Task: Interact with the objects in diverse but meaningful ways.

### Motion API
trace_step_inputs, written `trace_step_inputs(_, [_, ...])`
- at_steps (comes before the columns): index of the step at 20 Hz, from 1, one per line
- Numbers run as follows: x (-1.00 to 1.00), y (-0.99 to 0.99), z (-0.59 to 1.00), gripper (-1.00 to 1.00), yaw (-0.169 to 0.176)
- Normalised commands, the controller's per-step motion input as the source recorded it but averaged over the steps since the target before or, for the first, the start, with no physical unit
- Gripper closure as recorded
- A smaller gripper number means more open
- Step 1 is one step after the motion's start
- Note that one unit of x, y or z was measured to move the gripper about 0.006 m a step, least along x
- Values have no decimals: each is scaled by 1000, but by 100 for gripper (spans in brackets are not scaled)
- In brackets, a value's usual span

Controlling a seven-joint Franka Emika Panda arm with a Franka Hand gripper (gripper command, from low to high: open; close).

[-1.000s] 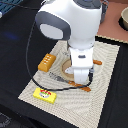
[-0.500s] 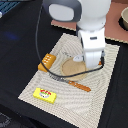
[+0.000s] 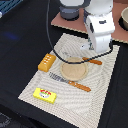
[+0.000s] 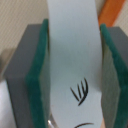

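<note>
Your white fish (image 4: 70,65) sits clamped between the green pads (image 4: 36,70) of the gripper (image 4: 70,75), its black line markings facing the wrist camera, so the tool is closed on the fish and carrying it. Compared with a second ago, the arm has risen and drawn back toward the far edge of the placemat (image 3: 35,82), and the tan plate (image 3: 75,68), which it was crowding then, now lies bare and fully in view. That tells you the pick has succeeded and the fish is airborne, above the mat's far side near the orange-handled knife (image 3: 93,62); from the exterior view you can see the fish itself. The fork (image 3: 70,82) lies just beside the plate's near rim, the orange bread loaf (image 3: 46,62) towards the exterior view's left, and the yellow red-labelled block (image 3: 45,94) at the near corner. I judge the plate the natural place to set the fish down.
</note>
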Motion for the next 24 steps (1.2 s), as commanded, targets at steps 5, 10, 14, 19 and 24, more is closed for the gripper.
trace_step_inputs(5, [-413, 370, -382, -100, 55])
trace_step_inputs(10, [-316, 238, -207, -100, 38])
trace_step_inputs(14, [-355, 147, -16, -100, 32])
trace_step_inputs(19, [-484, 36, 433, -100, 7])
trace_step_inputs(24, [-624, -150, 505, -100, 8])
